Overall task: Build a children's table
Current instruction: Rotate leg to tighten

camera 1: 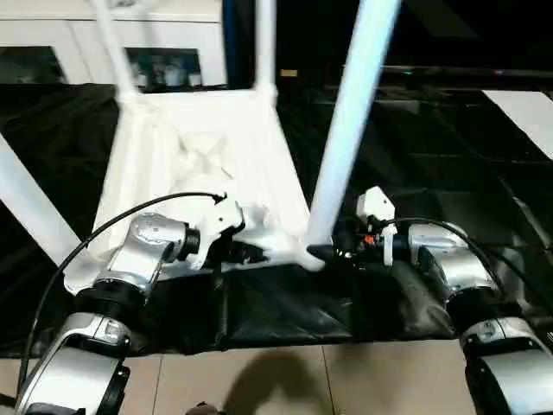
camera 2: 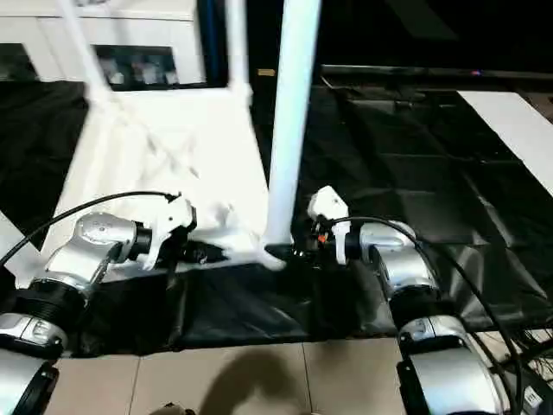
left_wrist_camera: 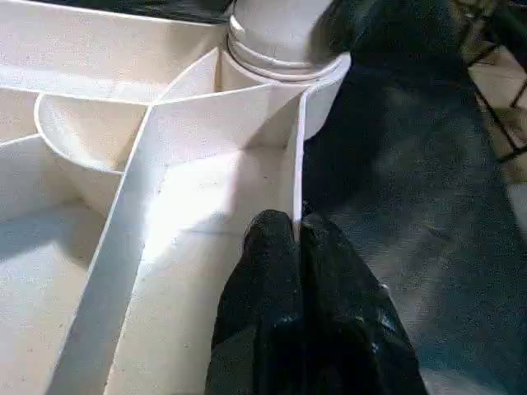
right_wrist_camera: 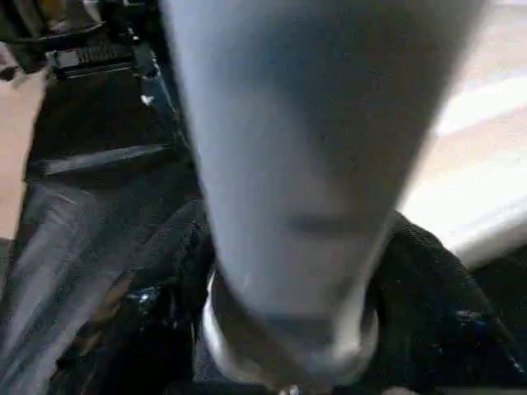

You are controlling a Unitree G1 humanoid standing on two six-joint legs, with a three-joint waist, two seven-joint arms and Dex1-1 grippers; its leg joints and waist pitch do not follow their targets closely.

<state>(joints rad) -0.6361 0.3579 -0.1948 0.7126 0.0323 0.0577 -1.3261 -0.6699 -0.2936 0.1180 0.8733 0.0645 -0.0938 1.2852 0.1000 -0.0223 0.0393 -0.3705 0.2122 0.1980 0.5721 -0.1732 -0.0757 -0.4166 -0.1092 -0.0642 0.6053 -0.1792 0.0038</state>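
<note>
Tabletop (camera 1: pixel 216 164), white plastic, lies upside down on a black sheet (camera 1: pixel 449 173) that covers the work surface, its ribbed underside facing up. Four white tubular legs stand in its corner sockets. The near-right leg (camera 1: pixel 350 121) rises from the corner closest to the right arm; the near-left leg (camera 1: pixel 26 207) slants off toward the left; the two far legs (camera 1: pixel 263 43) stand at the back corners.

The left gripper (left_wrist_camera: pixel 298 239) has its black fingers pressed together, narrow, on the thin side wall of the tabletop by the near edge, close to the near-right corner socket. The wrist view shows the wall running between the fingertips.

The right gripper (camera 1: pixel 333 251) sits at the base of the near-right leg, a black finger on either side of the flared end. Whether the fingers press the leg or stand just off it I cannot tell.

A white cabinet with glass doors (camera 1: pixel 104 43) stands beyond the far edge. A flat white board (camera 1: pixel 527 112) lies at the sheet's far right. No brand, label or writing can be read anywhere.
</note>
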